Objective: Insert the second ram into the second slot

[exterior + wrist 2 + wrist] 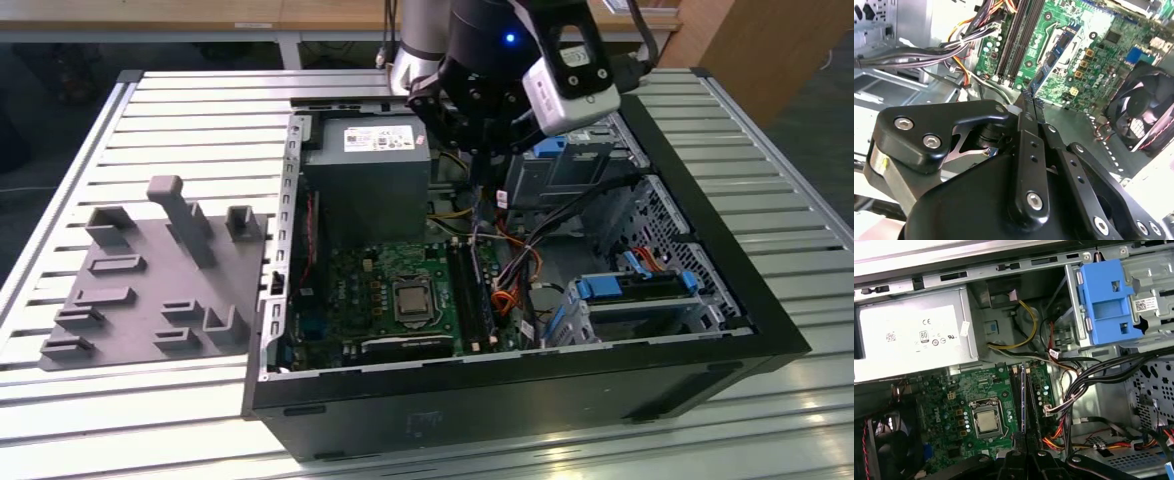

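Above the open case (pixel 534 370), which lies on its side on the counter (pixel 160 110) nearer the exterior view's right edge, the gripper (pixel 487 140) hangs over the far half of the interior, close to the power supply (pixel 367 170).

1. Gripper state. In both wrist views the two fingers (pixel 1026 150) are drawn almost together, pinching a thin blue board seen edge-on. This is the ram (pixel 1023 405), held upright with its free edge pointing down at the motherboard (pixel 387 290).

2. Ram position. The ram is in the air, clear of the board. In the first wrist view its edge runs nearly parallel with the slots (pixel 1016 390) and lies over them. Whether it sits over the second slot or its neighbour cannot be told.

3. Step in hand. By my judgement this is the alignment stage: the stick is gripped and carried over the slot bank, but not yet seated.

4. Requirements for seating. The ram's edge should be parallel with the target slot and centred along its length. The descent should be straight and vertical, with firm, even pressure. A cable bundle (pixel 1089 375) runs just beside the slots and should stay clear of the fingers.

A grey fixture (pixel 147 270) rests on the counter toward the exterior view's left edge.
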`<act>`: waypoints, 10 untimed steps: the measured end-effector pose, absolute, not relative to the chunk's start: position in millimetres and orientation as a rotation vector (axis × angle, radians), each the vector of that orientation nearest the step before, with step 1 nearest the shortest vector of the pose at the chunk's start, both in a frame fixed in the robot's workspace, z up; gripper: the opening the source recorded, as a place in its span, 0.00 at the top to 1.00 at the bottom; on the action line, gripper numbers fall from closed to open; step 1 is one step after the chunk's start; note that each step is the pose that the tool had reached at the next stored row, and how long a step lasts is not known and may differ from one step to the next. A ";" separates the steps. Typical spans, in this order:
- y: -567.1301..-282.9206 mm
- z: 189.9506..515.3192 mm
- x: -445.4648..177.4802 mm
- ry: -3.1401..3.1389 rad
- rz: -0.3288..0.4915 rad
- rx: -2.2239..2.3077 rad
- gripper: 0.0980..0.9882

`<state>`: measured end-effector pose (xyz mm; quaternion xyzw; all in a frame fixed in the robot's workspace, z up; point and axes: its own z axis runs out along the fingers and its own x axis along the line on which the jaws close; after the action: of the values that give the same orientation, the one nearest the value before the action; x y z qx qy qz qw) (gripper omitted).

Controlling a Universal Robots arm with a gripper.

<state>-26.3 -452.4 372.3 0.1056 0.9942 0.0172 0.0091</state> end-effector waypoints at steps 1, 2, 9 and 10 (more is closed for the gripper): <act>-452.4 372.2 -26.3 3.103 0.053 0.350 0.98; -452.4 372.1 -26.3 3.102 0.053 0.360 0.98; -453.0 369.4 -26.7 3.113 0.054 0.258 0.98; -453.1 369.1 -26.7 3.115 0.054 0.237 0.98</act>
<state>-26.7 -453.1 369.1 0.0758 0.9969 0.0173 0.0086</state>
